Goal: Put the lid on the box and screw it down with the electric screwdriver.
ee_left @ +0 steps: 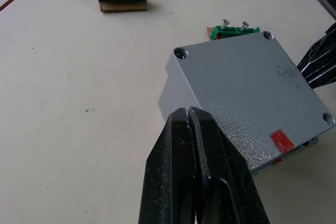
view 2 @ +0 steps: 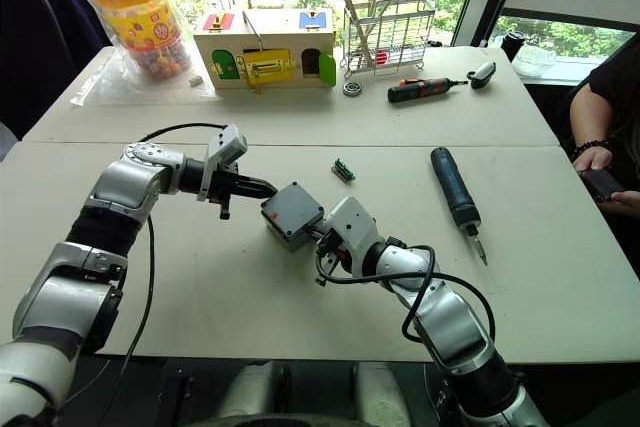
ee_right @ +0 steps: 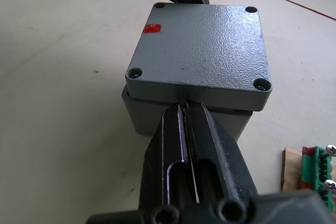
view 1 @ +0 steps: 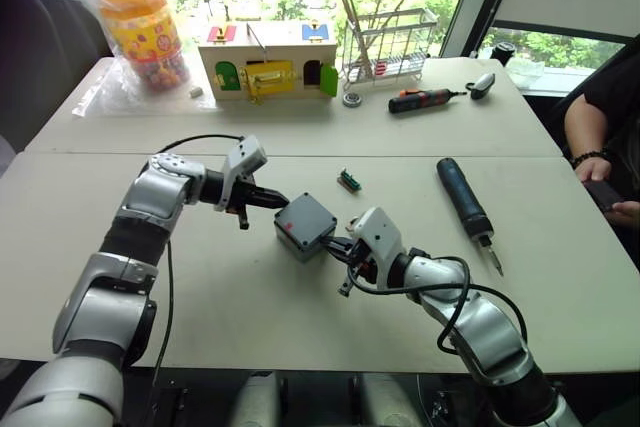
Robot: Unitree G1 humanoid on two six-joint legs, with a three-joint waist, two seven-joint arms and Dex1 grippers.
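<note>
The shallow square grey plastic lid (ee_right: 202,51) sits skewed on the deeper grey plastic box (ee_right: 157,116) at table centre. Left gripper (ee_left: 189,124) and right gripper (ee_right: 185,114), both closed and empty, press opposite sides. Step: lid alignment. Next: square it, then fetch the dark blue-black electric screwdriver (view 1: 465,199), well apart to the right.

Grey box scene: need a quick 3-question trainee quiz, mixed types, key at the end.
1. True or false: the lid sits squarely aligned on the box.
2. The electric screwdriver is: A) in the right gripper, B) lying on the table, C) in the wire rack.
3. Fill in: the left gripper presses the lid with its jaws ____.

Key: 1 false, it is skewed; 2 B; 3 shut.
</note>
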